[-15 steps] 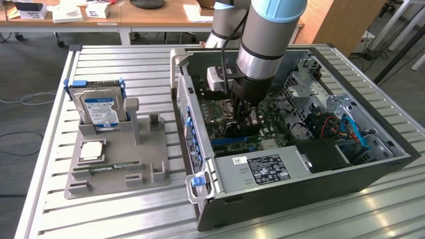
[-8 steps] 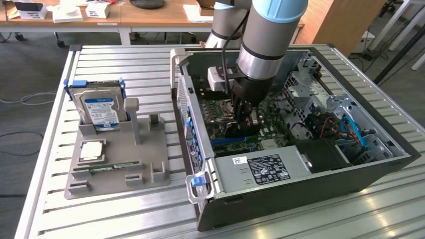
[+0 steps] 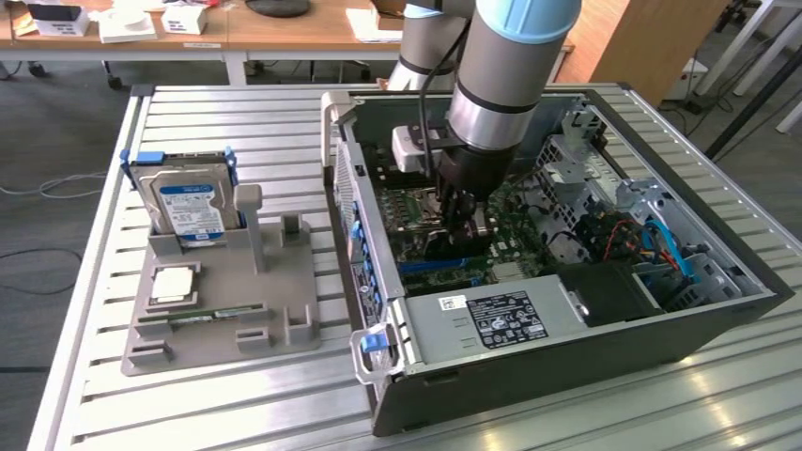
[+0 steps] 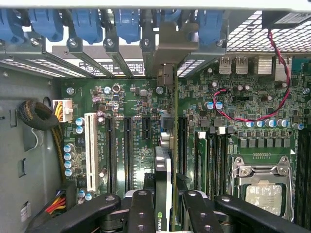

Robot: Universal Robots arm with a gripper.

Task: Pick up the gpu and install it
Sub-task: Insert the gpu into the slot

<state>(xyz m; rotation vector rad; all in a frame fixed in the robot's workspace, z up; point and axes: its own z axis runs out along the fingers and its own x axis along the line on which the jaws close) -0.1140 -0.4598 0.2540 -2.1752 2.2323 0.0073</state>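
Observation:
The gpu [image 4: 166, 155] is a thin dark card seen edge-on, standing upright over the green motherboard [image 4: 131, 97] between the long black slots. Its silvery bracket [image 4: 167, 46] reaches the rear slot openings of the case. My gripper [image 4: 165, 196] is shut on the gpu, with one black finger [image 4: 141, 206] on each side of the card. In the exterior view my gripper [image 3: 457, 221] is lowered into the open computer case [image 3: 564, 366], with the dark gpu [image 3: 441, 246] below its fingers. Whether the card sits fully in its slot I cannot tell.
Inside the case are a CPU socket [image 4: 262, 187], a red and black wire [image 4: 252, 116], a white slot [image 4: 90, 145] and blue clips [image 4: 87, 24]. A power supply [image 3: 501, 315] sits at the case rear. A grey holder [image 3: 225, 310] at the exterior view's left carries a hard drive [image 3: 191, 202] and a memory stick [image 3: 207, 318].

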